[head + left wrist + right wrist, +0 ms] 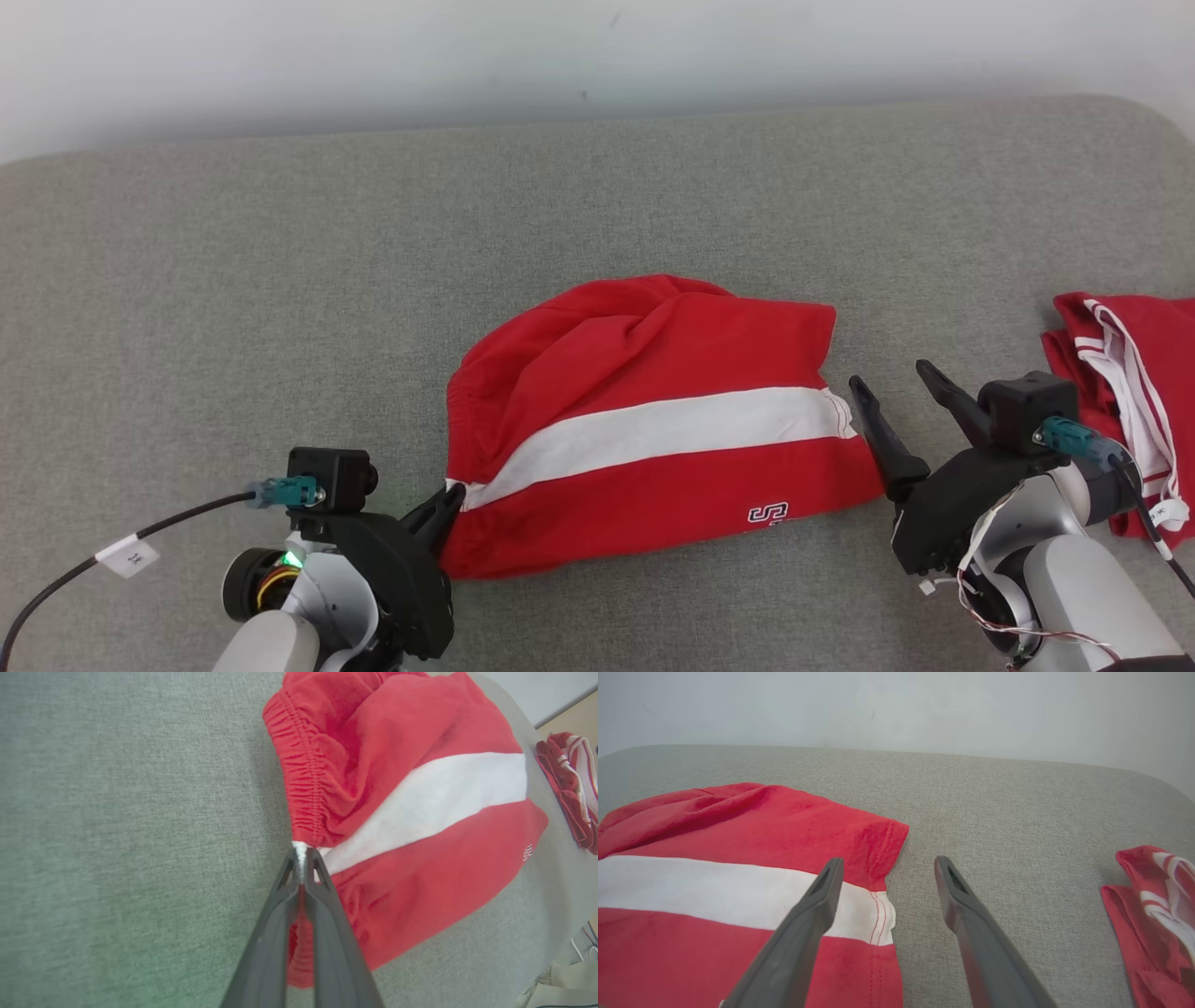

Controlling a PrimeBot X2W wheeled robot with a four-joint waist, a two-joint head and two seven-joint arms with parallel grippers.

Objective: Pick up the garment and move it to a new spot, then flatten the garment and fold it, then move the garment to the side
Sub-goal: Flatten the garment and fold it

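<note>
Grey fabric-covered surface is taking up most of the head view. The garment, red shorts by the look of it with a white stripe running across, is lying roughly mid-frame and bunching up a bit along its upper edge.

Left pincer is clamping the very corner of the elastic waistband, right where the stripe is meeting it, at the lower left of the head view. Its jaws are pinched tight, with a sliver of white cloth showing between the tips. I'm guessing it's taking that corner so the shorts can get lifted or tugged flat.

Right pincer is hanging wide open just beside the opposite hem. In its own wrist view one finger is sitting over the cloth edge and one over bare surface, gripping nothing. It's probably lining up for the matching grab so both ends are coming up evenly. Can't tell if it's actually touching the cloth.

Off at the right edge, a second red-and-white piece is sitting crumpled, well apart from the shorts. Behind it all, a plain pale wall is running across the top of the frame.
</note>
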